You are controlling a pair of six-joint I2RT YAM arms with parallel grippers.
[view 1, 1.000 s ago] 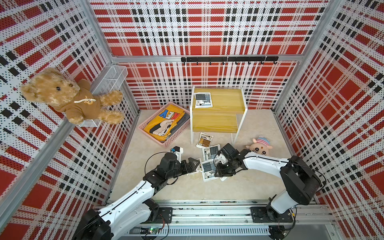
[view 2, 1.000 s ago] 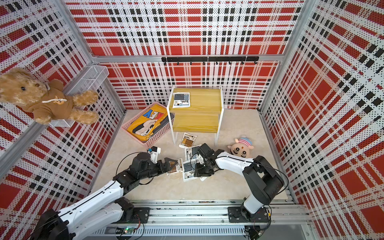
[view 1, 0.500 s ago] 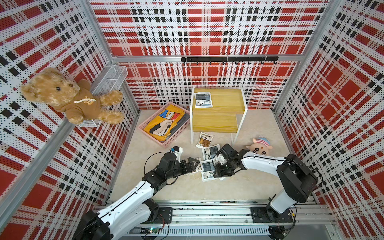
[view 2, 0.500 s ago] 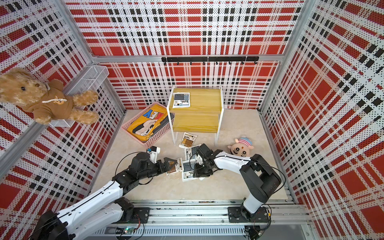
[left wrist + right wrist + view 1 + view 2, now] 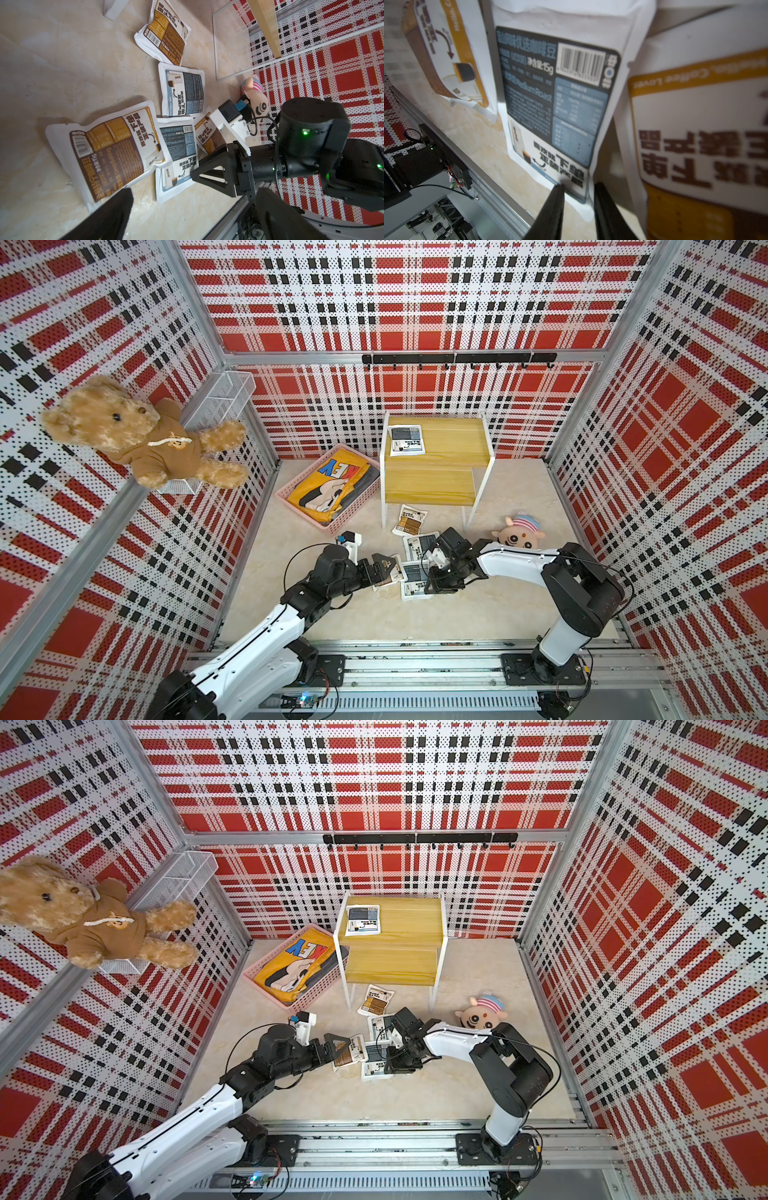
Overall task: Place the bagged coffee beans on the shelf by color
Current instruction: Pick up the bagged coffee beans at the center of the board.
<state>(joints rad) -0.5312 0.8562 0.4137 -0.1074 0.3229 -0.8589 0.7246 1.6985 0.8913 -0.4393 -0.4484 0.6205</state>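
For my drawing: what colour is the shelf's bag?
White bag with grey-blue label; clearest in a top view.

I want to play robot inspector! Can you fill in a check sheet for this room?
Surface: beige marbled floor.
Job's things: one grey-blue pouch on the shelf, top board; five pouches on the floor before it.
Clutter: teddy bear, pink basket, small plush doll.
Grippers: left gripper open by a brown pouch; right gripper fingers apart astride a second grey-blue pouch.
Cables: black loops on both arms.
Surroundings: red plaid walls, black hook rail.

Top views look steeply down over the whole scene — wrist views sit close, sharing one grey-blue pouch (image 5: pixel 178 153) (image 5: pixel 550 104).
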